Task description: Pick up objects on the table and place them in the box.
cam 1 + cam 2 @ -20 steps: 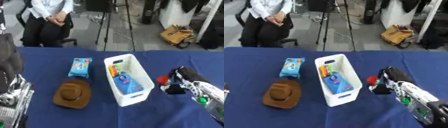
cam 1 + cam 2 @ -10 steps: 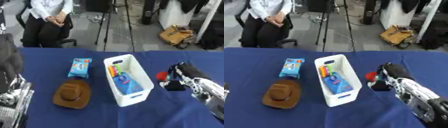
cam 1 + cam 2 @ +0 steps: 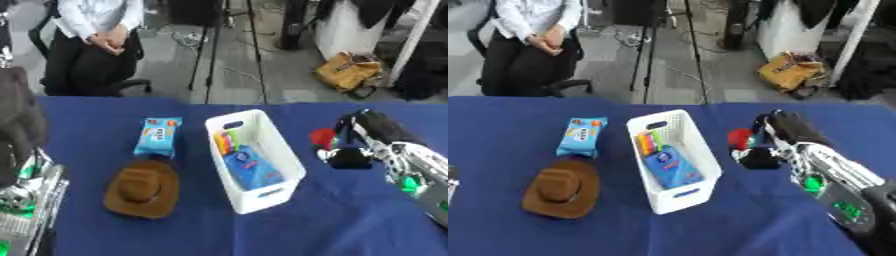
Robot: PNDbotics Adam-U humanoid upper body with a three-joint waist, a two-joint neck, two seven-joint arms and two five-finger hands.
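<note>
The right hand point(image 3: 785, 131) is by a red object point(image 3: 739, 137) beside the white box point(image 3: 673, 160). Only the left eye view shows the left hand point(image 3: 22, 192); its fingers cannot be told.

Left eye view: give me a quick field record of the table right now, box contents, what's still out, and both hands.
box: white box, mid-table, upright
in box: blue packet; orange and green items at its far end
still out: blue snack pack and brown hat, both left of box
right hand: right hand right of box, by a red object; grip unclear
left hand: only left arm at the left edge
</note>
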